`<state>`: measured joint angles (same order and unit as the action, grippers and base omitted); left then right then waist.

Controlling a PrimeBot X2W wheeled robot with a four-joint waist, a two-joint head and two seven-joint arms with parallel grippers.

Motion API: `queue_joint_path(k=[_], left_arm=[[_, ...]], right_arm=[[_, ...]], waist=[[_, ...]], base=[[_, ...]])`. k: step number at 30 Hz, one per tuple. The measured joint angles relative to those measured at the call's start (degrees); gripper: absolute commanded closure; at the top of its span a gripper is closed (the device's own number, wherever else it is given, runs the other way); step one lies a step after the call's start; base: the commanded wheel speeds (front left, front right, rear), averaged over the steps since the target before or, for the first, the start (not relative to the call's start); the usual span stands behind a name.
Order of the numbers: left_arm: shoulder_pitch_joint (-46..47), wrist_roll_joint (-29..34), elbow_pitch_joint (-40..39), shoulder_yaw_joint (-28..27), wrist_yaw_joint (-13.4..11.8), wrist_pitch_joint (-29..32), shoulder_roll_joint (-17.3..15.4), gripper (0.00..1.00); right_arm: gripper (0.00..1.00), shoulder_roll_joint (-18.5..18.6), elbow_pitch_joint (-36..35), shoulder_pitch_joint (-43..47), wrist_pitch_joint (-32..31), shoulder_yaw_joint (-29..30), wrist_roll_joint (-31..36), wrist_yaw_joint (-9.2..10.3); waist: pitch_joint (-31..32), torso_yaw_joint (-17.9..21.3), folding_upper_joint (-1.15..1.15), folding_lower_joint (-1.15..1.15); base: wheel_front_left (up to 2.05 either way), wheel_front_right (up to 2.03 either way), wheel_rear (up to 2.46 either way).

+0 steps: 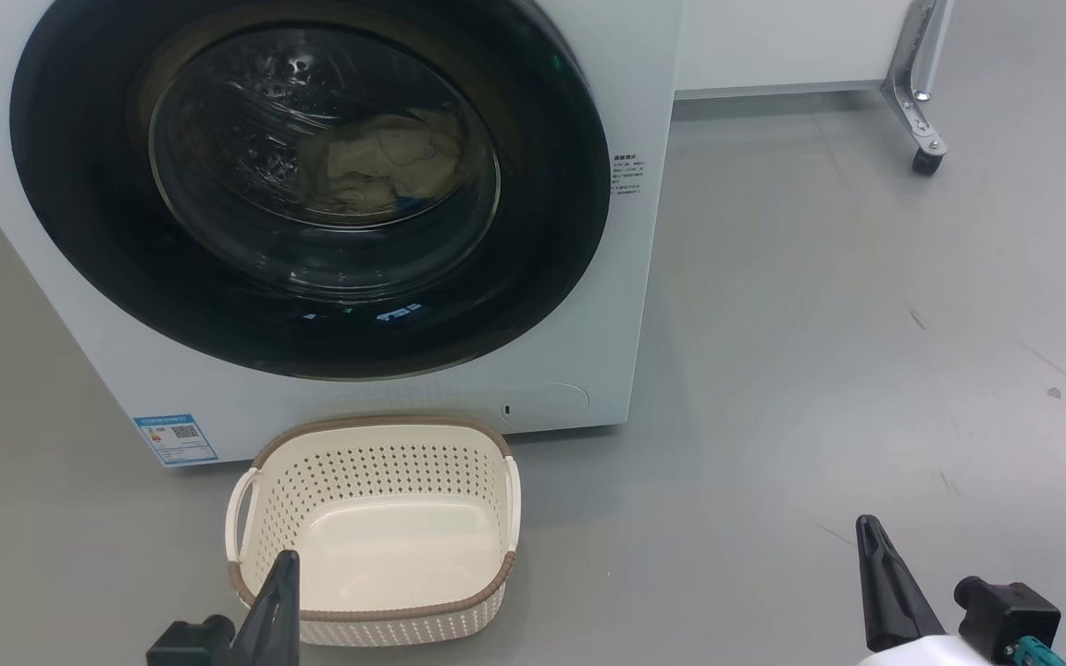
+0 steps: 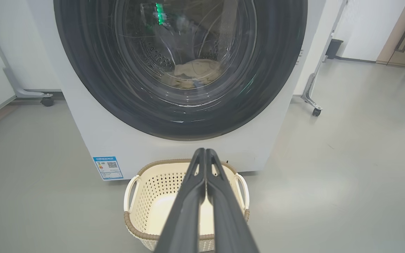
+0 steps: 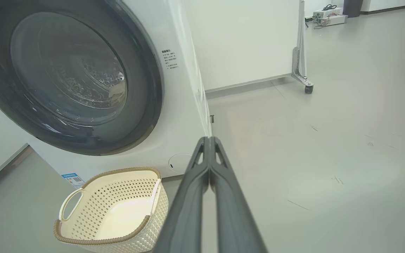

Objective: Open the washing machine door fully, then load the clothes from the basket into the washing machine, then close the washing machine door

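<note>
**As the load lies: washer shut, basket bare**

Since every listed item can be accounted for, the entry reads as follows.

1. Washing machine (image 1: 385, 398): white front-loader standing on the grey floor (image 1: 820, 370), with a blue label sticker (image 1: 176, 438) at its lower left front corner.
2. Washing machine door (image 1: 311, 176): round and black-rimmed, lying flush against the cabinet front. It looks shut in all three views.
3. Clothes (image 1: 376, 171): a pale cream pile with a glimpse of blue, seen through the door glass, resting low in the drum.
4. Basket (image 1: 366, 467): on the floor just before the machine's lower front edge, below the door. It holds nothing; its bare bottom shows.
5. Left gripper (image 2: 202, 154): fingers pressed together, clenched on nothing, on the robot's side of the basket and pointing towards it.
6. Right gripper (image 3: 209, 140): likewise clenched and holding nothing, over bare floor to the right of the basket, off the machine's right front corner.

Status, by judgement: opening, loading and closing all look done. No garment lies in the basket or on the floor around it. All that may remain is to confirm that the door has latched, which the rim and glass cannot prove.
</note>
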<state>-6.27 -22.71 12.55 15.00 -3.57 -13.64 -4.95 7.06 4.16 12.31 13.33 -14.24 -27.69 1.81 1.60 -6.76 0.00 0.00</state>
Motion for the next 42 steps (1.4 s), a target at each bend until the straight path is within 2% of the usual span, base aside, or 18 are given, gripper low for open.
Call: queue_joint_path(k=[18,42], left_arm=[[0.2,-12.5,-0.1,-2.7,1.9,3.0,0.3,1.0],[2.0,-29.9,0.2,-7.2,4.0,7.6,0.4,1.0]], right_arm=[[1.0,-0.6,0.2,-0.5,-2.5,2.9,-12.1,-0.77],[1.0,-0.7,2.8,-4.2,-6.6,7.0,-28.9,-2.77]], waist=[[-0.4,1.3,0.0,0.0],[-0.8,2.9,0.0,0.0]], base=[[0.0,0.0,0.0],[0.0,0.0,0.0]])
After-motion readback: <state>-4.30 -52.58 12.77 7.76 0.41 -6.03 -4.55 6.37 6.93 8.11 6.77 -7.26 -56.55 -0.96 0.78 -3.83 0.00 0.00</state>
